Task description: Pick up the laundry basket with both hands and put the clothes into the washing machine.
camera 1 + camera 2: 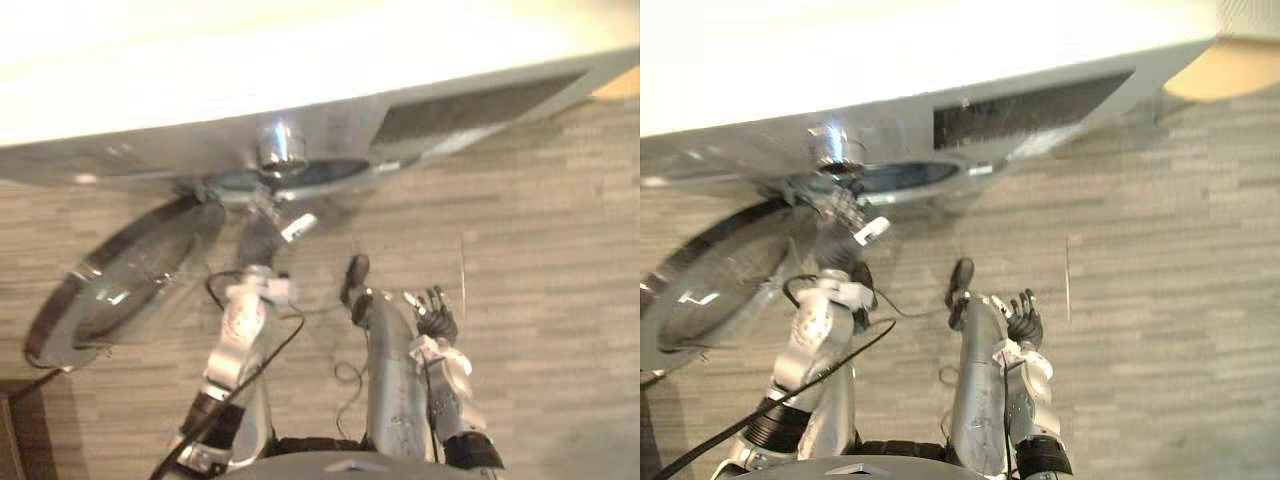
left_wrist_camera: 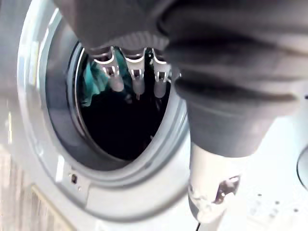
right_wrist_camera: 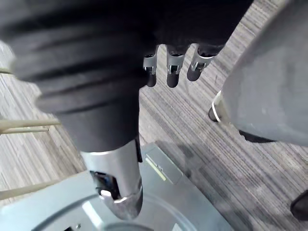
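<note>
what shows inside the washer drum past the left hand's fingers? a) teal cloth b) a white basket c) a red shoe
a: in the left wrist view, teal cloth shows in the dark drum, beyond the fingers of the left hand.

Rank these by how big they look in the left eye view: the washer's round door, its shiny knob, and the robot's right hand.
1. The round door, by far the largest.
2. The shiny knob and the right hand look about alike. They may not be equally near the camera, so I won't rank them.
</note>
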Tool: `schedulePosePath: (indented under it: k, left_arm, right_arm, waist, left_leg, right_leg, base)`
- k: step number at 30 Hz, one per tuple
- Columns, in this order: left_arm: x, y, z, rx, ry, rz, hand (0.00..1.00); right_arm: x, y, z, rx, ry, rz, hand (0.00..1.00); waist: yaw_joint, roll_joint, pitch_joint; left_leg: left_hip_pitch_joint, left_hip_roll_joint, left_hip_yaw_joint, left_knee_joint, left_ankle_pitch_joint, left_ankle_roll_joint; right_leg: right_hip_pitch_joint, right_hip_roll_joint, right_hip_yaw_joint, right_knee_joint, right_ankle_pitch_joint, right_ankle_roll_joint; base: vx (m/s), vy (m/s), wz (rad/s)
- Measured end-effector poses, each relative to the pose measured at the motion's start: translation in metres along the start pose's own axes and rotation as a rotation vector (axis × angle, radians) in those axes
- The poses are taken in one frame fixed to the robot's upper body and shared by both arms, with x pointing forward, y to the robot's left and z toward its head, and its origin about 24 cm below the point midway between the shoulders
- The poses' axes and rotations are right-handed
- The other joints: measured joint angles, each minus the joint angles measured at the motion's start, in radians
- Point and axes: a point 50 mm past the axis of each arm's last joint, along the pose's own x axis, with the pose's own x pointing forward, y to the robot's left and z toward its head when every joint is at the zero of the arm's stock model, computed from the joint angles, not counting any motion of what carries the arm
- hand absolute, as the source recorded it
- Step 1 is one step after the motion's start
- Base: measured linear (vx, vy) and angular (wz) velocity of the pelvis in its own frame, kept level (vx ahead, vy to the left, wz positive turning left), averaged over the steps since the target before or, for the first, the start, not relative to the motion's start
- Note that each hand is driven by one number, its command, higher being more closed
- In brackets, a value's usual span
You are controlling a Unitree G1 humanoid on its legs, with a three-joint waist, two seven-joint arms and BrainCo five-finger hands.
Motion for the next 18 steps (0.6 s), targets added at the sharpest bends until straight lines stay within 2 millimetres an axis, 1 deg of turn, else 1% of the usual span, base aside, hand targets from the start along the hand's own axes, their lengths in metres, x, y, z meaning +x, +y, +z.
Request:
schedulePosePath:
  k: [1, 2, 3, 4, 5, 6, 7, 8, 9, 10, 11, 12, 13, 14, 15, 17, 18]
  left_arm:
    - [-0.002, 0.008, -0.02, 0.023, 0.087, 0.016, 0.0]
    - [-0.004, 0.015, -0.034, 0.04, 0.153, 0.035, 0.0]
    - [-0.012, 0.031, -0.063, 0.087, 0.295, 0.075, 0.0]
    - [-0.026, 0.049, -0.09, 0.127, 0.435, 0.127, 0.0]
    - [-0.039, 0.065, -0.108, 0.172, 0.542, 0.176, 0.0]
    - [-0.049, 0.078, -0.118, 0.183, 0.612, 0.225, 0.0]
    - [-0.088, 0.114, -0.14, 0.178, 0.792, 0.409, 0.0]
    - [-0.099, 0.124, -0.144, 0.174, 0.835, 0.467, 0.0]
    - [-0.121, 0.136, -0.151, 0.161, 0.908, 0.545, 0.0]
    - [-0.149, 0.151, -0.155, 0.149, 0.983, 0.634, 0.0]
    - [-0.163, 0.156, -0.157, 0.138, 1.018, 0.674, 0.0]
    - [-0.191, 0.166, -0.158, 0.107, 1.08, 0.766, 0.0]
    - [-0.205, 0.169, -0.159, 0.098, 1.112, 0.798, 0.0]
    - [-0.224, 0.172, -0.159, 0.093, 1.161, 0.839, 0.0]
    - [-0.234, 0.175, -0.158, 0.084, 1.173, 0.871, 0.0]
    - [-0.246, 0.175, -0.158, 0.066, 1.194, 0.893, 0.0]
    - [-0.246, 0.174, -0.159, 0.057, 1.194, 0.892, 0.0]
  right_arm:
    - [-0.002, -0.008, -0.01, -0.01, 0.049, -0.029, 0.0]
    - [-0.003, -0.013, -0.016, -0.019, 0.079, -0.048, 0.0]
    - [-0.007, -0.024, -0.028, -0.049, 0.141, -0.08, 0.0]
    - [-0.013, -0.034, -0.042, -0.07, 0.205, -0.112, 0.0]
    - [-0.018, -0.044, -0.049, -0.089, 0.247, -0.139, 0.0]
    - [-0.021, -0.049, -0.053, -0.102, 0.269, -0.153, 0.0]
    - [-0.032, -0.068, -0.065, -0.131, 0.345, -0.219, 0.0]
    - [-0.036, -0.075, -0.069, -0.133, 0.369, -0.244, 0.0]
    - [-0.044, -0.084, -0.076, -0.139, 0.409, -0.281, 0.0]
    - [-0.054, -0.096, -0.083, -0.136, 0.452, -0.333, 0.0]
    - [-0.059, -0.102, -0.086, -0.129, 0.471, -0.358, 0.0]
    - [-0.068, -0.113, -0.089, -0.11, 0.493, -0.403, 0.0]
    - [-0.071, -0.116, -0.091, -0.107, 0.504, -0.416, 0.0]
    - [-0.076, -0.12, -0.094, -0.084, 0.526, -0.439, 0.0]
    - [-0.081, -0.125, -0.097, -0.059, 0.538, -0.467, 0.0]
    - [-0.086, -0.128, -0.1, -0.024, 0.548, -0.5, 0.0]
    - [-0.086, -0.128, -0.101, -0.023, 0.551, -0.501, 0.0]
  waist:
    - [0.0, 0.003, -0.026]
    - [0.0, 0.002, -0.046]
    - [-0.002, 0.001, -0.083]
    - [-0.006, 0.001, -0.116]
    - [-0.01, 0.001, -0.142]
    - [-0.015, 0.003, -0.161]
    - [-0.022, 0.007, -0.222]
    - [-0.024, 0.009, -0.238]
    - [-0.024, 0.011, -0.264]
    - [-0.024, 0.013, -0.296]
    - [-0.025, 0.015, -0.31]
    - [-0.025, 0.016, -0.341]
    - [-0.024, 0.017, -0.353]
    - [-0.024, 0.018, -0.371]
    - [-0.023, 0.018, -0.387]
    - [-0.019, 0.017, -0.406]
    - [-0.019, 0.016, -0.407]
  left_leg:
    - [0.049, -0.005, 0.007, -0.025, 0.0, 0.0]
    - [0.081, -0.009, 0.013, -0.043, 0.001, 0.0]
    - [0.149, -0.014, 0.023, -0.079, 0.003, -0.003]
    - [0.216, -0.02, 0.032, -0.119, 0.01, -0.006]
    - [0.262, -0.024, 0.038, -0.155, 0.013, -0.009]
    - [0.289, -0.024, 0.045, -0.177, 0.018, -0.012]
    - [0.369, -0.024, 0.053, -0.252, 0.036, -0.018]
    - [0.394, -0.024, 0.057, -0.275, 0.041, -0.021]
    - [0.432, -0.023, 0.065, -0.309, 0.048, -0.029]
    - [0.473, -0.023, 0.077, -0.344, 0.053, -0.03]
    - [0.492, -0.023, 0.081, -0.357, 0.054, -0.032]
    - [0.53, -0.021, 0.097, -0.379, 0.056, -0.036]
    - [0.551, -0.02, 0.107, -0.39, 0.056, -0.038]
    - [0.584, -0.02, 0.118, -0.402, 0.053, -0.042]
    - [0.603, -0.019, 0.12, -0.404, 0.049, -0.046]
    - [0.619, -0.017, 0.105, -0.403, 0.043, -0.051]
    - [0.62, -0.017, 0.099, -0.402, 0.043, -0.051]
  right_leg:
    - [0.044, 0.001, 0.001, -0.021, 0.001, 0.001]
    - [0.073, 0.001, 0.002, -0.033, 0.001, 0.002]
    - [0.132, 0.003, 0.002, -0.061, 0.003, 0.006]
    - [0.195, 0.006, -0.002, -0.094, 0.004, 0.009]
    - [0.237, 0.009, -0.007, -0.122, 0.005, 0.013]
    - [0.265, 0.013, -0.012, -0.146, 0.008, 0.017]
    - [0.349, 0.034, -0.019, -0.231, 0.026, 0.031]
    - [0.375, 0.04, -0.021, -0.259, 0.033, 0.032]
    - [0.412, 0.048, -0.021, -0.296, 0.043, 0.036]
    - [0.452, 0.059, -0.019, -0.338, 0.052, 0.035]
    - [0.472, 0.064, -0.018, -0.357, 0.058, 0.037]
    - [0.509, 0.073, -0.012, -0.396, 0.071, 0.038]
    - [0.525, 0.078, -0.005, -0.41, 0.078, 0.035]
    - [0.557, 0.083, 0.007, -0.431, 0.082, 0.037]
    - [0.583, 0.087, 0.006, -0.449, 0.084, 0.039]
    - [0.628, 0.093, -0.006, -0.486, 0.099, 0.041]
    - [0.64, 0.094, -0.017, -0.498, 0.103, 0.041]
  base:
    - [0.12, 0.002, -0.07]
    - [0.17, 0.01, -0.08]
    - [0.18, 0.012, -0.09]
    - [0.24, 0.011, -0.08]
    - [0.14, 0.004, -0.03]
    - [0.19, -0.002, -0.03]
    - [0.16, 0.0, -0.03]
    - [0.19, 0.008, -0.09]
    - [0.12, 0.019, -0.13]
    - [0.11, 0.02, -0.14]
    - [0.15, 0.024, -0.19]
    - [0.14, 0.026, -0.2]
    - [0.17, 0.046, -0.28]
    - [0.15, 0.055, -0.2]
    - [0.13, 0.049, -0.11]
    - [0.08, 0.021, 0.1]
    - [0.04, 0.01, 0.29]
